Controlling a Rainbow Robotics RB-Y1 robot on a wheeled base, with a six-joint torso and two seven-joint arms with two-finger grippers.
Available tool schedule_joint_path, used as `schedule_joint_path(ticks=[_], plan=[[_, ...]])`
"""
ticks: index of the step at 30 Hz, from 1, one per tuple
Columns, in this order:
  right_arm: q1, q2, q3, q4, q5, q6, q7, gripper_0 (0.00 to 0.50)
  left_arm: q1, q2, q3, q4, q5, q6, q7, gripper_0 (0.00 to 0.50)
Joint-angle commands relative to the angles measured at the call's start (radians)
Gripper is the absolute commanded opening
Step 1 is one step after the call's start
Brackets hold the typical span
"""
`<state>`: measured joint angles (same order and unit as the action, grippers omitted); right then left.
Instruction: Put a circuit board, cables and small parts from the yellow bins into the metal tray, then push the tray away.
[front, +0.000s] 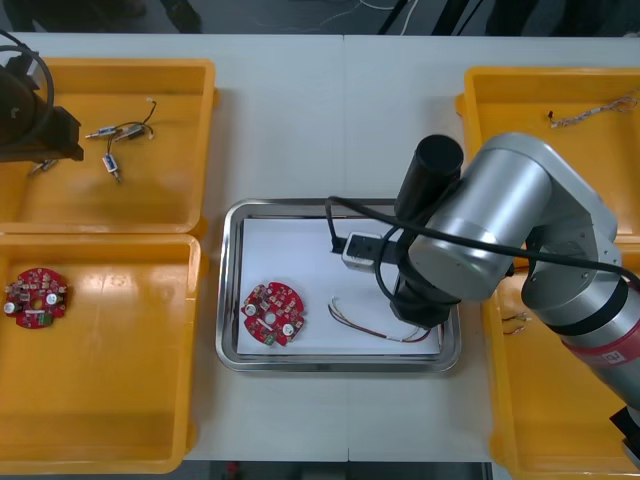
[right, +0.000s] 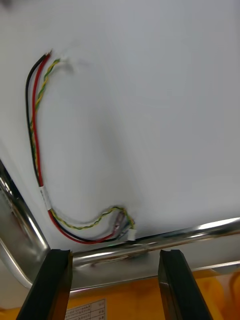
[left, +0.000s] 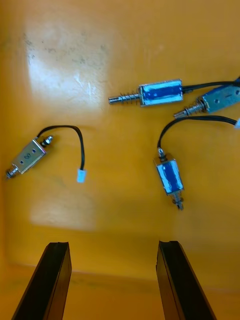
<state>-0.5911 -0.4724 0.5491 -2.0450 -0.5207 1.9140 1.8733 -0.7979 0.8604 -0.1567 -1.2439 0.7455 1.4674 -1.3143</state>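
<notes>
The metal tray (front: 229, 290), white inside, holds a round red circuit board (front: 272, 313) and a red and yellow cable (front: 372, 327). My right gripper (right: 114, 282) hangs open over the tray's near right corner. The cable (right: 36, 131) lies curled just beyond its fingertips, next to the tray's rim (right: 165, 240). My left gripper (left: 114, 277) is open above the far left yellow bin (front: 185, 80). Several small metal parts with black leads lie beyond its fingers, among them one (left: 27, 156) on its own and another (left: 170, 178) closer to one finger.
A second red circuit board (front: 35, 297) lies in the near left bin (front: 100, 400). The far right bin (front: 500, 110) holds a twisted cable (front: 592, 109). Something small and thin (front: 516, 320) lies in the near right bin (front: 530, 410), under my right arm.
</notes>
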Motion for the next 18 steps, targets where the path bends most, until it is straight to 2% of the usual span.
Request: schedule_joint_path(ticks=[1, 9, 15, 18], plan=[[-0.059, 0.029, -0.124, -0.089, -0.010, 0.006, -0.031, 0.500, -0.052, 0.019, -0.006, 0.035, -0.018, -0.055, -0.138, 0.500], [-0.068, 0.020, -0.298, -0.112, -0.042, 0.006, -0.051, 0.500, -0.064, -0.009, -0.012, 0.112, -0.028, -0.145, -0.178, 0.500], [-0.081, -0.045, -0.388, -0.112, -0.028, 0.006, -0.063, 0.500, -0.067, -0.023, -0.070, 0.146, -0.051, -0.242, -0.174, 0.500], [-0.081, -0.061, -0.420, -0.104, -0.018, 0.006, -0.068, 0.500, -0.067, -0.032, -0.070, 0.159, -0.055, -0.256, -0.178, 0.500]])
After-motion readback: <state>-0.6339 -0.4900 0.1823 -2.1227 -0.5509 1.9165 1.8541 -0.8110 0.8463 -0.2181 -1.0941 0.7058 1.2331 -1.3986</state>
